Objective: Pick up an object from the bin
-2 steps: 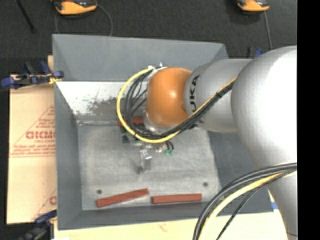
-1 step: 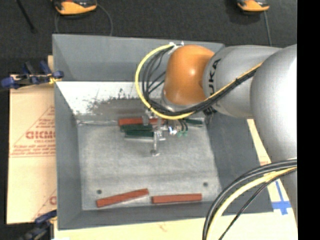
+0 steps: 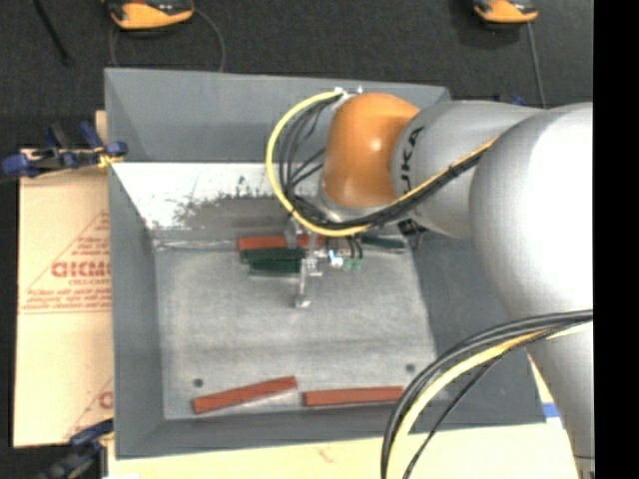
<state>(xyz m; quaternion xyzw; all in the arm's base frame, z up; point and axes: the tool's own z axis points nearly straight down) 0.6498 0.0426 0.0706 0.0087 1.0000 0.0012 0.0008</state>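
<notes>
A dark green flat bar [image 3: 270, 260] lies at the far middle of the bin's floor, alongside a reddish-brown bar [image 3: 262, 242] by the far wall. The gripper [image 3: 306, 289] hangs at the green bar's right end; how wide it stands I cannot tell. Along the near wall of the grey metal bin [image 3: 133, 287], with its matt floor, a left strip [image 3: 245, 394] and a right strip [image 3: 351, 397], both reddish-brown, lie end to end.

The end effector [image 3: 306, 289] hangs beside a dark green bar [image 3: 270, 261] and a red-brown bar [image 3: 262, 242] in the bin [image 3: 200, 327].
</notes>
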